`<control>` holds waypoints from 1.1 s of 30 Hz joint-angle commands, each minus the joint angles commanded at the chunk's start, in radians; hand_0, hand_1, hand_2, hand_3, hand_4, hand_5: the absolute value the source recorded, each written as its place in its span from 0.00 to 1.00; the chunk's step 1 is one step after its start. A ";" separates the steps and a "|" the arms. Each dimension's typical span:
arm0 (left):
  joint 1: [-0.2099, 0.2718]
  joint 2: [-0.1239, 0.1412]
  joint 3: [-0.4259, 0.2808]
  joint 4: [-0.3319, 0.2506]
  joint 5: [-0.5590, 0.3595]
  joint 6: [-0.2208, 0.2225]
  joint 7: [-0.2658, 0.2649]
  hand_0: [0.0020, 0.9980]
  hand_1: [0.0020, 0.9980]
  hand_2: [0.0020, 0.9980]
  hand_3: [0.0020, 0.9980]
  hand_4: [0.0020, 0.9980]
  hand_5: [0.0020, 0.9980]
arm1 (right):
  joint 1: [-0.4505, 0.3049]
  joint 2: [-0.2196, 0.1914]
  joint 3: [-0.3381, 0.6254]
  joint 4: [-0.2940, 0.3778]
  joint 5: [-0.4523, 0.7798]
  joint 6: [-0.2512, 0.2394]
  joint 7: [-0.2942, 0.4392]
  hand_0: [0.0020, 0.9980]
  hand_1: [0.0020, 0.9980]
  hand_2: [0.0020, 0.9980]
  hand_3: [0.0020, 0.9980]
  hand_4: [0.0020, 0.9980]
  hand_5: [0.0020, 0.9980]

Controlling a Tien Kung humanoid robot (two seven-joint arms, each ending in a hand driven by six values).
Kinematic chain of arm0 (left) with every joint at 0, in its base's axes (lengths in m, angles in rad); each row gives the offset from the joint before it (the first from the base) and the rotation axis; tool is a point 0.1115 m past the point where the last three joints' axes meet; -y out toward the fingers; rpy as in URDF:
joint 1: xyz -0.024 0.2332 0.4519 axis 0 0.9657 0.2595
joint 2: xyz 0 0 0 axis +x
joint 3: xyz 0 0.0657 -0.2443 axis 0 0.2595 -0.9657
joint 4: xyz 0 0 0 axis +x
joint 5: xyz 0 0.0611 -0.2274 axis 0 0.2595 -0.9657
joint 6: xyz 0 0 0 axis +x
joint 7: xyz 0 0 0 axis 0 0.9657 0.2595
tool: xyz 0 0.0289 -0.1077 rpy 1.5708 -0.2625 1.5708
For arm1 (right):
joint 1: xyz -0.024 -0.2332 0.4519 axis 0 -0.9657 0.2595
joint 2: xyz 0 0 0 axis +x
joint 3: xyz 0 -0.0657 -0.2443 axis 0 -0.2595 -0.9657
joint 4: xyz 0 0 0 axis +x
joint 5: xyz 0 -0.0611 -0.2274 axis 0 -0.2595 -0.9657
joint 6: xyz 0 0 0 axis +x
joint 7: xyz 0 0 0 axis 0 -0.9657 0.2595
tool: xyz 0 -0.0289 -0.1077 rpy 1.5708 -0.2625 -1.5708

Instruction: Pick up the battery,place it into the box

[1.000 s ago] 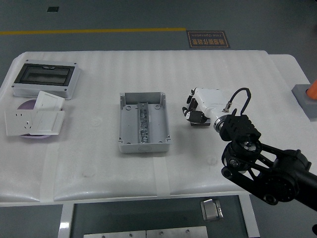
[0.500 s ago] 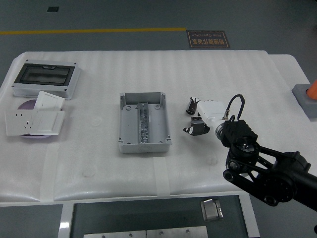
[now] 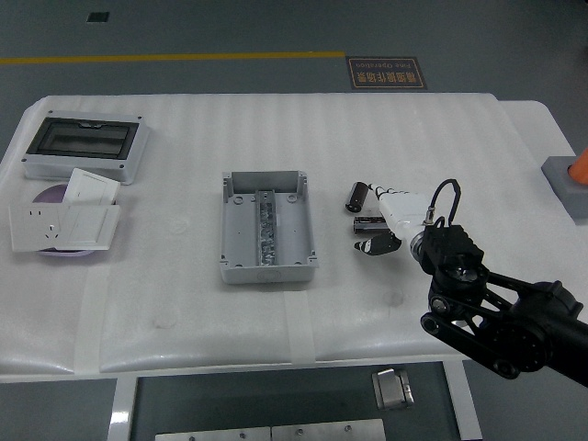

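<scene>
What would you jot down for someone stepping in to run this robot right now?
Right robot hand: on the table right of the box, fingers loosely curled around the battery, no firm grasp visible.
Left robot hand: out of view.
Battery: dark cylinder lying on the white table, at the fingertips.
Box: open grey box mid-table, no battery visible inside.
Done: hand has reached the battery.
Left: grip it, lift it, carry it left, drop it into the box.

Grey box (image 3: 267,230), black battery (image 3: 355,195), white-shelled right hand (image 3: 386,220) with black fingers, white table (image 3: 184,303), purple disc (image 3: 48,195).
</scene>
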 joint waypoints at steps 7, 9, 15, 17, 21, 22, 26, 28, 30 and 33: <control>0.001 -0.001 0.000 -0.001 0.000 0.000 0.001 0.55 0.64 0.53 0.57 0.60 0.03 | 0.000 0.003 -0.017 -0.007 -0.004 -0.080 0.000 0.51 0.76 0.82 0.90 0.93 0.50; 0.001 0.000 0.000 -0.001 0.000 0.000 0.000 0.55 0.64 0.53 0.57 0.60 0.02 | 0.003 0.005 -0.026 -0.010 -0.006 -0.094 0.001 0.40 0.59 0.66 0.62 0.82 0.42; -0.001 0.001 0.002 -0.001 -0.002 0.000 0.000 0.55 0.64 0.53 0.57 0.61 0.02 | 0.008 0.009 -0.053 -0.037 0.004 -0.110 0.012 0.27 0.40 0.48 0.50 0.61 0.29; -0.001 0.001 0.003 -0.001 -0.003 0.000 -0.001 0.55 0.64 0.53 0.57 0.61 0.02 | 0.009 0.009 -0.062 -0.046 0.010 -0.113 0.017 0.27 0.40 0.48 0.50 0.61 0.29; -0.002 0.000 0.007 0.001 -0.008 0.000 -0.003 0.55 0.64 0.53 0.57 0.61 0.02 | 0.009 0.008 -0.075 -0.056 0.019 -0.119 0.026 0.25 0.37 0.45 0.47 0.55 0.25; -0.002 0.000 0.009 0.001 -0.009 0.001 -0.004 0.55 0.64 0.53 0.57 0.61 0.02 | 0.009 0.008 -0.077 -0.057 0.020 -0.121 0.028 0.25 0.37 0.45 0.47 0.55 0.25; -0.003 -0.001 0.013 0.002 -0.013 0.001 -0.007 0.55 0.64 0.53 0.57 0.61 0.02 | 0.011 0.007 -0.079 -0.057 0.023 -0.130 0.035 0.25 0.37 0.45 0.47 0.55 0.25; -0.004 -0.001 0.014 0.002 -0.014 0.001 -0.008 0.55 0.64 0.53 0.57 0.61 0.02 | 0.012 0.006 -0.079 -0.055 0.023 -0.134 0.037 0.24 0.37 0.44 0.46 0.54 0.25; -0.004 0.000 0.014 0.002 -0.014 0.001 -0.009 0.55 0.64 0.53 0.57 0.61 0.02 | 0.013 0.005 -0.079 -0.055 0.024 -0.137 0.039 0.24 0.37 0.44 0.46 0.54 0.25; -0.004 0.000 0.013 0.002 -0.013 0.002 -0.009 0.55 0.64 0.53 0.57 0.61 0.02 | 0.014 0.004 -0.081 -0.056 0.025 -0.141 0.041 0.24 0.37 0.43 0.45 0.55 0.26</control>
